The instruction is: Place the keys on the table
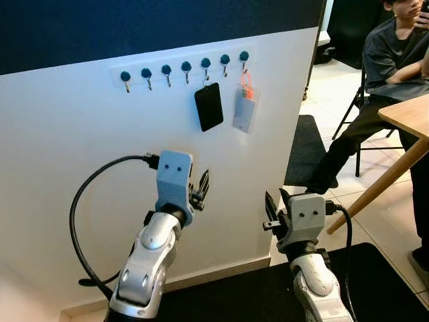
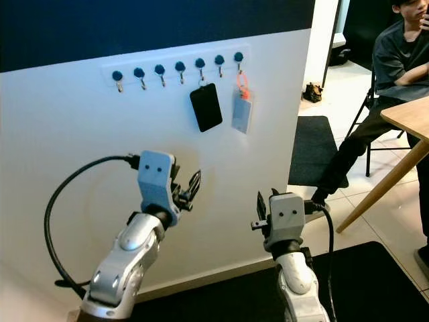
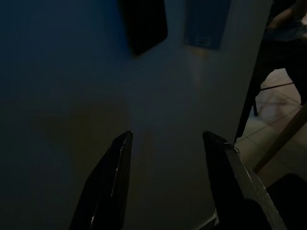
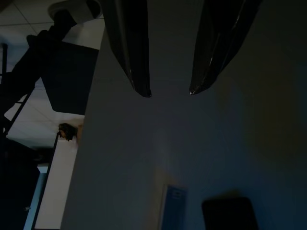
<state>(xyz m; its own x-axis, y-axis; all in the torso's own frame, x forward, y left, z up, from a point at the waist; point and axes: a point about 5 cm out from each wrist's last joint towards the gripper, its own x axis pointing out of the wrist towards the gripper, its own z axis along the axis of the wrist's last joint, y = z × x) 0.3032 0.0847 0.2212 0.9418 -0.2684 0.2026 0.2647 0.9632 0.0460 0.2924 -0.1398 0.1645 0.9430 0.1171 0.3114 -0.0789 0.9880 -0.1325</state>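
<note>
On the white wall, a rail of blue-knobbed hooks holds two hanging items. One is a black key pouch. Beside it, at the right end, a grey-blue card hangs on an orange loop. My left gripper is raised close to the wall, below the black pouch, open with nothing between its fingers. Lower and to the right, my right gripper is open and empty too, pointing up along the wall. The pouch and card show dimly in the right wrist view.
A wooden table with a slanted leg stands at the right. A person in dark clothes sits on a chair behind it. A dark mat lies past the wall's corner, and another black mat lies under my right arm.
</note>
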